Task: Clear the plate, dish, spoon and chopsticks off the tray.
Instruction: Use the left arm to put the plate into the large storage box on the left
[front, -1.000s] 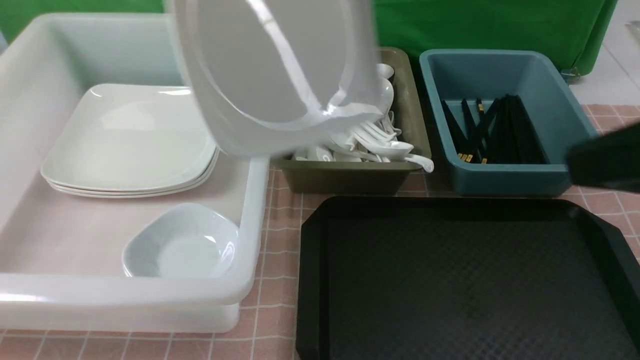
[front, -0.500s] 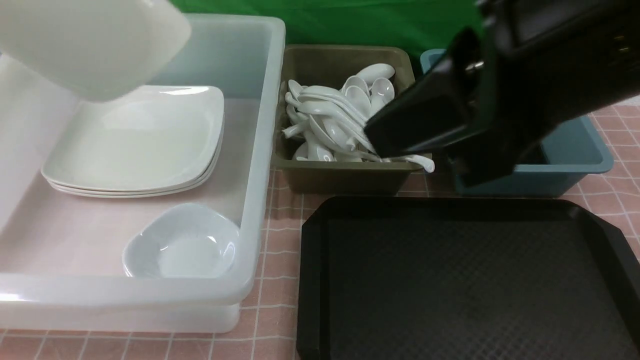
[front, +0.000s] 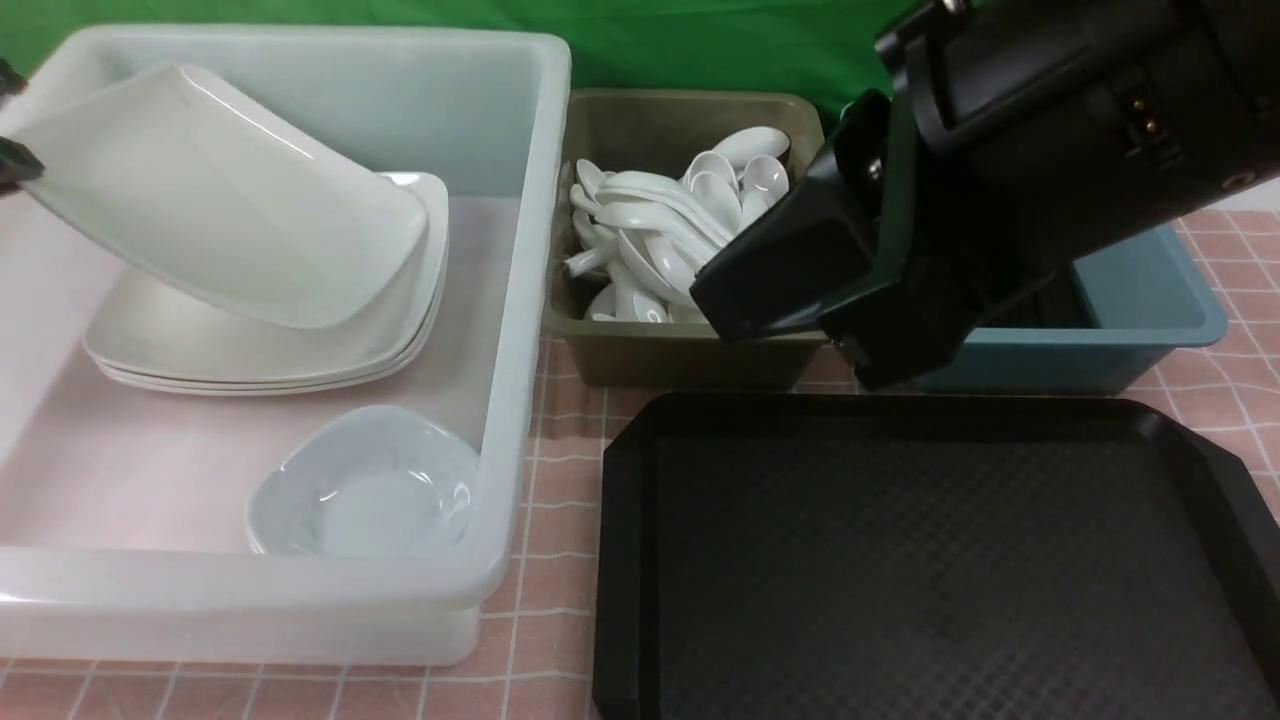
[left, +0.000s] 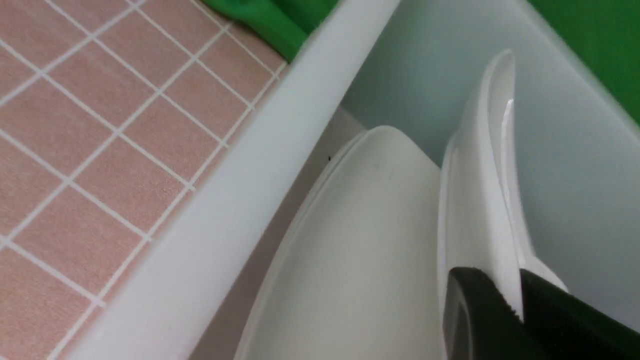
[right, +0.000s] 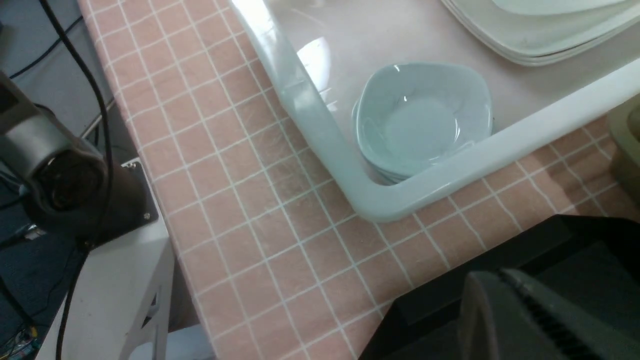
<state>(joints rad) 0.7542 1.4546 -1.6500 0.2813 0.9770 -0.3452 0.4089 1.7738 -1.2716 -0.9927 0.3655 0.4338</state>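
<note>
The large white plate (front: 220, 200) hangs tilted inside the white bin (front: 520, 300), its low edge touching a stack of like plates (front: 260, 355). My left gripper (front: 10, 165) is shut on the plate's rim at the far left; in the left wrist view the gripper (left: 507, 285) pinches the plate (left: 480, 200). The pale dish (front: 365, 485) sits in the bin's near corner and also shows as the dish (right: 422, 117) in the right wrist view. Several white spoons (front: 660, 230) fill the olive bin. The chopsticks are hidden behind my right arm. My right gripper (front: 715, 300) is shut and holds nothing, above the far rim of the black tray (front: 930, 560).
The olive bin (front: 690, 355) and the blue bin (front: 1150, 320) stand behind the tray, the blue one mostly covered by my right arm. A pink checked cloth (front: 555, 450) covers the table. The tray's corner (right: 500, 260) lies under my right gripper (right: 500, 280).
The plate has swung left and come down onto the stack in the white bin. My right arm has moved in from the right, across the blue bin, and edged left.
</note>
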